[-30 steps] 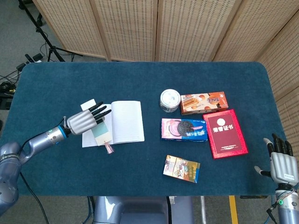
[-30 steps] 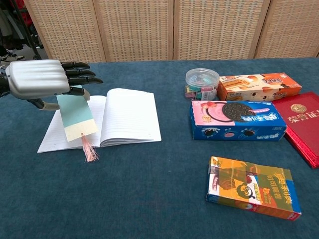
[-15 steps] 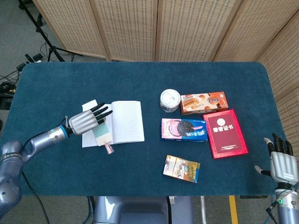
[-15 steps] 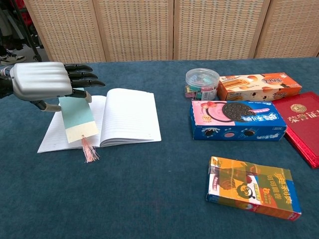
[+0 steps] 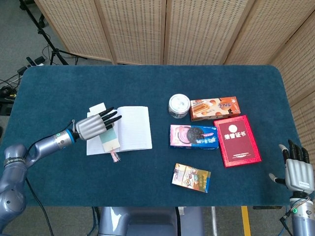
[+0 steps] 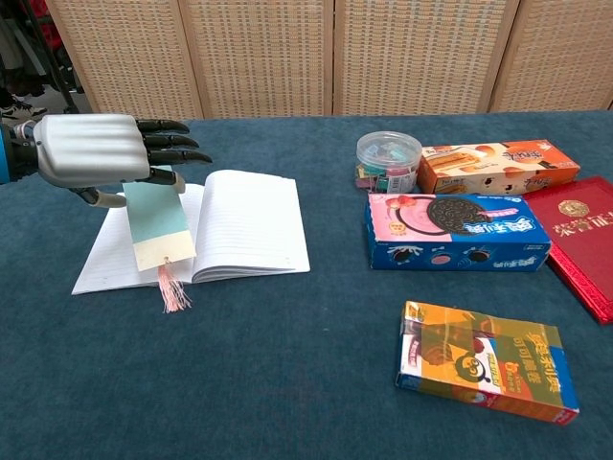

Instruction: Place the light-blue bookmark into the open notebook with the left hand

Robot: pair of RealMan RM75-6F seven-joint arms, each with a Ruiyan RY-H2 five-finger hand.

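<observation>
Chest view shows your left hand (image 6: 96, 153) pinching the light-blue bookmark (image 6: 161, 223) near its middle, hanging over the open notebook's (image 6: 244, 225) left page, tassel past the lower edge. Lower it flat nearer the spine, then release. Right hand (image 5: 297, 172) idles with fingers apart, empty.

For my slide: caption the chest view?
Left hand holds the bookmark over the open notebook.

Left hand (image 6: 101, 153), palm down, fingers extended and nearly level, thumb tucked beneath, pinching a card; forearm reaching in from the left. Right hand (image 5: 297, 169) upright, fingers apart.
</observation>
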